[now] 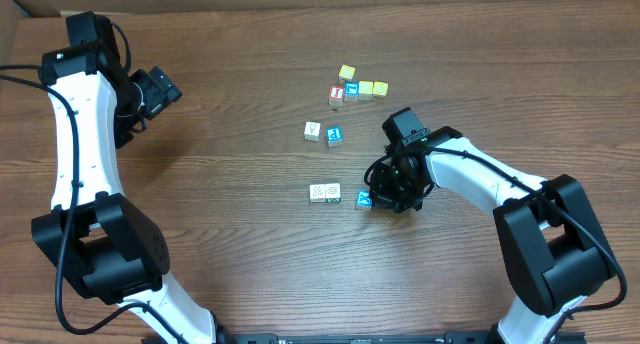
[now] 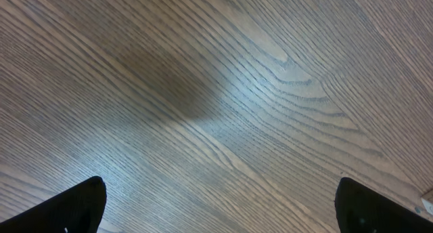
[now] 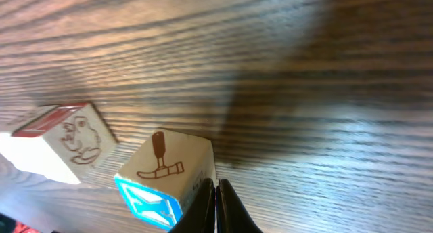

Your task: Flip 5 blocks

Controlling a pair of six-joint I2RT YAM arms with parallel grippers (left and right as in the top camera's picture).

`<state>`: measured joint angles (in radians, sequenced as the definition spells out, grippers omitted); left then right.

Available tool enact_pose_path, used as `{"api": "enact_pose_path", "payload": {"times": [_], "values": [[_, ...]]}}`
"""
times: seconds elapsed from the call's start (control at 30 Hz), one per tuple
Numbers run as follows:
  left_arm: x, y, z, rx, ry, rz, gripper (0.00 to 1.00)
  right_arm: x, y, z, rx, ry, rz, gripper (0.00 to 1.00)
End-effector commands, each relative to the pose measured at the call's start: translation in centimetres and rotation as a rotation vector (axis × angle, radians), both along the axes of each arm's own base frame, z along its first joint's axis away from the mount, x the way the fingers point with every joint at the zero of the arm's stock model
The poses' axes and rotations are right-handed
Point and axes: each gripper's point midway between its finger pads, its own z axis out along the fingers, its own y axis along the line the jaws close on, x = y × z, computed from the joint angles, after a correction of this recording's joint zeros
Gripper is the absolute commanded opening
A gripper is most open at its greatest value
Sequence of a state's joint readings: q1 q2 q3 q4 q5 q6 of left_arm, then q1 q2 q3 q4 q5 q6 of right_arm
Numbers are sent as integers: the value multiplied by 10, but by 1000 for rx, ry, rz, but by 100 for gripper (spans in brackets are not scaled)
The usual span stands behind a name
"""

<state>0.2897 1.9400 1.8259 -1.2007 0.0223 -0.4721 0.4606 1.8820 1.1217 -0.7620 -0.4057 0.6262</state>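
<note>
My right arm is folded low over the table (image 1: 230,184). Its tool (image 3: 216,187) is pinched fully shut and holds nothing, with the tips against the edge of the hammer block (image 3: 166,166). A second block (image 3: 64,141) lies just beside it. My left arm reaches far away, its tool (image 2: 220,206) spread wide and empty.

blocks (image 1: 325,192) scattered mid-table, bare table (image 1: 220,184) leftward
</note>
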Motion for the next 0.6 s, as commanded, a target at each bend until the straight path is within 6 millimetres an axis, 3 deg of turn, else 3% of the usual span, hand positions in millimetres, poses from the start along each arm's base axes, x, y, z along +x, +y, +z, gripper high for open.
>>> {"api": "enact_pose_path", "payload": {"times": [0.0,0.3,0.57], "values": [[2,2,10,12,-25,-2,100,2,8,10,42,-26,6,5],[2,2,10,12,-25,-2,100,19,16,13,73,-77,-44,5],[2,2,10,12,-25,-3,100,19,16,21,75,-75,-39,4]]}}
